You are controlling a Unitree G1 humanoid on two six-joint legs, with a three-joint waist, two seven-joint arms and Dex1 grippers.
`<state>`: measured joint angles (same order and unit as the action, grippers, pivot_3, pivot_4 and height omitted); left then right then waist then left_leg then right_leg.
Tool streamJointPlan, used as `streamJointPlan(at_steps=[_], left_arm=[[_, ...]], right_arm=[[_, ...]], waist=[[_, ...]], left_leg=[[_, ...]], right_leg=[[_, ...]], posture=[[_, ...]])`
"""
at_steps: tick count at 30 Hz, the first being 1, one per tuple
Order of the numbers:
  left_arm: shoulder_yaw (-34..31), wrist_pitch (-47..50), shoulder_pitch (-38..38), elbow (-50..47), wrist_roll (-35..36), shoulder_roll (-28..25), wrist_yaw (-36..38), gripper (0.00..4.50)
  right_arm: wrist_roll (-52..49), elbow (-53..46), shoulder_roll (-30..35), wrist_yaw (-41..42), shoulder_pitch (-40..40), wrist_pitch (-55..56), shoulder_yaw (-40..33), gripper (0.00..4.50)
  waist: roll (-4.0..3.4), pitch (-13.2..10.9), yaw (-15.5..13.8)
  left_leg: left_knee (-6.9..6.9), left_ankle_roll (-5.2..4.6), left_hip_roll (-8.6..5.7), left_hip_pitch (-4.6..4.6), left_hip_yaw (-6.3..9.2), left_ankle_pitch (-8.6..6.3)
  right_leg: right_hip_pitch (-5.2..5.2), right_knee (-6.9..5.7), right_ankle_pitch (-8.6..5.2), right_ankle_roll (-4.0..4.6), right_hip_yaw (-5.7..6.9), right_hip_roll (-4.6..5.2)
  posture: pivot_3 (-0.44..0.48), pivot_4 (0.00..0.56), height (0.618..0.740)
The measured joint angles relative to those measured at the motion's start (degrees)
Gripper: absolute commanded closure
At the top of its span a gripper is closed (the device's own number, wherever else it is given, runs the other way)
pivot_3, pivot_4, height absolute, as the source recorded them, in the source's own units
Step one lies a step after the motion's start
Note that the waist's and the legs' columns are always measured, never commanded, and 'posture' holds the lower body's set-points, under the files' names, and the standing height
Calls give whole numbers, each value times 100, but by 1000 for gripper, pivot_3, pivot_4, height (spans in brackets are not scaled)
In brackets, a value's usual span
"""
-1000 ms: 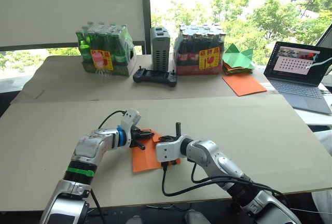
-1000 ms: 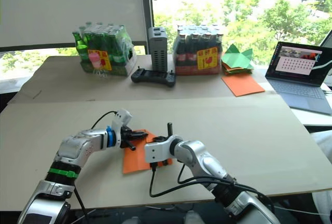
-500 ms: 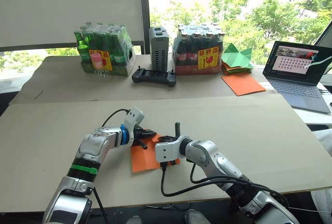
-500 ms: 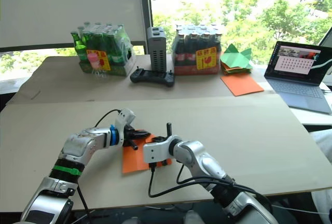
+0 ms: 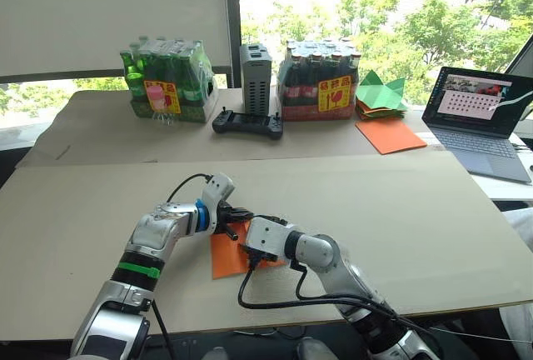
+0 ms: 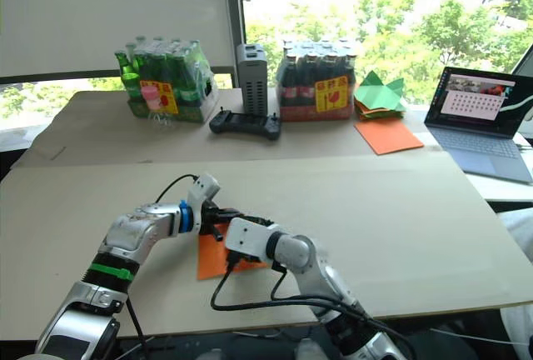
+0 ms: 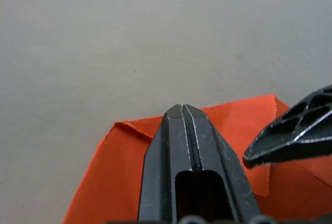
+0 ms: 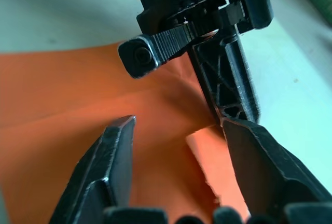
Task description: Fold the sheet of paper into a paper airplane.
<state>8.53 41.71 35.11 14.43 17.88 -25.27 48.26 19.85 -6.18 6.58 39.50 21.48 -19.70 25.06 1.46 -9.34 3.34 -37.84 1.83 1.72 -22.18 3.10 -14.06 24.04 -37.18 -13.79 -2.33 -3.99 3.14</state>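
The sheet of paper (image 5: 222, 255) is bright orange and lies flat on the near part of the table, with a folded corner at its far edge (image 7: 124, 130). My left gripper (image 7: 182, 111) is shut, its tips resting on the paper's far edge; I cannot see paper between the fingers. My right gripper (image 8: 179, 130) is open and hovers over the paper, its fingers (image 8: 116, 151) on either side of a small raised flap (image 8: 210, 156), right beside the left gripper's fingers (image 8: 228, 84). One right fingertip (image 7: 290, 138) shows in the left wrist view.
Along the table's (image 5: 416, 210) far side stand a pack of green bottles (image 5: 166, 81), a grey box (image 5: 256, 77), a black controller (image 5: 247, 122) and a pack of dark bottles (image 5: 321, 81). Green paper shapes (image 5: 381, 93), a bigger orange sheet (image 5: 391, 135) and a laptop (image 5: 483, 118) are at the far right.
My right gripper has swung down and to the left over the paper, ending close against the left gripper. The left gripper has edged slightly right along the paper's far edge.
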Motion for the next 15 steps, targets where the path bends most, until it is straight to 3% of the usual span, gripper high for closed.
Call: streamJointPlan(at_steps=[5,15], left_arm=[[7,-11,1,3,0,2,8,4500],[3,2,0,-3,1,1,2,4500]], right_arm=[[-95,-41,1,-244,74,-376,-218,4417],[-210,127,16,-566,69,-723,-205,4466]], waist=[[0,0,-20],[0,0,-20]], left_leg=[[0,0,1,0,-1,0],[0,0,1,-1,-1,0]], right_leg=[[3,1,0,0,0,-1],[4,0,0,0,0,-1]], posture=[[0,150,740],[0,150,740]])
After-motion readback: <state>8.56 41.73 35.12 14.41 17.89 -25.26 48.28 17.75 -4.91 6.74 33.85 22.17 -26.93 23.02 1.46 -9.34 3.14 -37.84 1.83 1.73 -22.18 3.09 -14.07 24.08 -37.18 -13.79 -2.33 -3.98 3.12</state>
